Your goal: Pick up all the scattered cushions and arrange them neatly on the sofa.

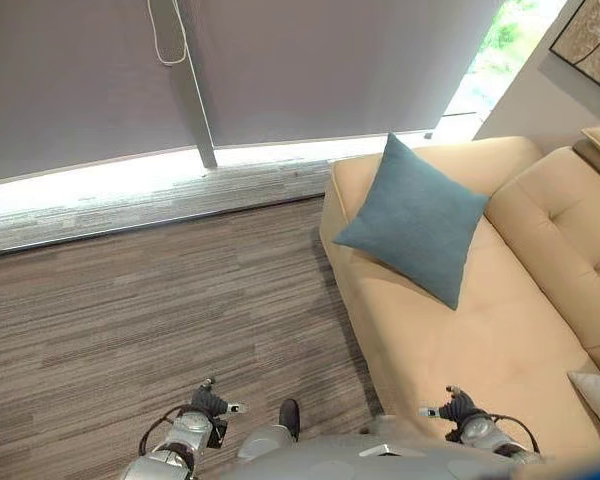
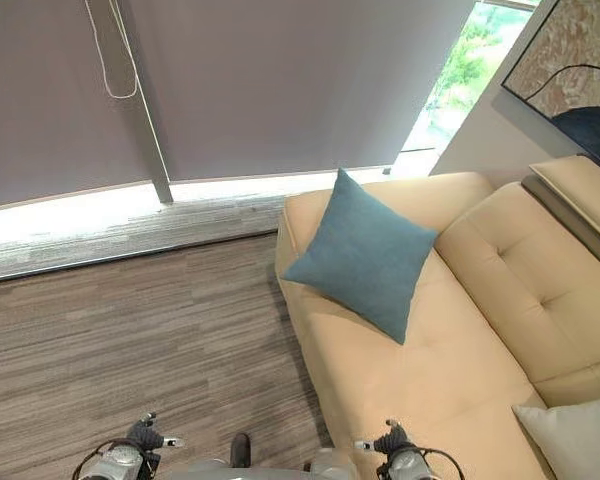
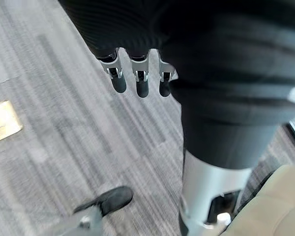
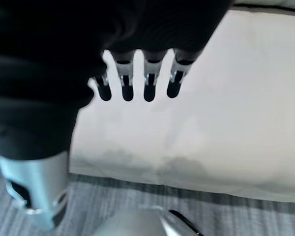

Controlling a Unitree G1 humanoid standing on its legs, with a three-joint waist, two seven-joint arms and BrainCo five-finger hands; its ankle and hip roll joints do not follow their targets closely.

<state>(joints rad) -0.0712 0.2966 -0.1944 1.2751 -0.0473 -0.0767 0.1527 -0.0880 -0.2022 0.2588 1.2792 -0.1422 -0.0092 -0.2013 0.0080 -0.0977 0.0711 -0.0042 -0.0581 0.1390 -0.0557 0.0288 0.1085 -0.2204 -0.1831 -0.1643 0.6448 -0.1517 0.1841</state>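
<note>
I count two cushions. One blue cushion (image 1: 416,218), square and matte-woven, leans tilted on the sofa (image 1: 480,340) seat near its window end. One pale grey cushion (image 2: 572,435) lies at the seat's near end. The sofa is beige, smooth, with a button-tufted back. The floor (image 1: 130,310) is striped grey carpet. My left hand (image 3: 137,73) hangs over the floor, fingers straight, empty. My right hand (image 4: 137,81) hangs over the seat, fingers straight, empty.

Floor (image 1: 130,300): grey striped carpet
Blinds (image 2: 280,80): grey, lowered, covering the window
Cord (image 1: 165,40): white loop hanging against the blinds
Picture (image 2: 570,80): framed, on the wall above the sofa back
</note>
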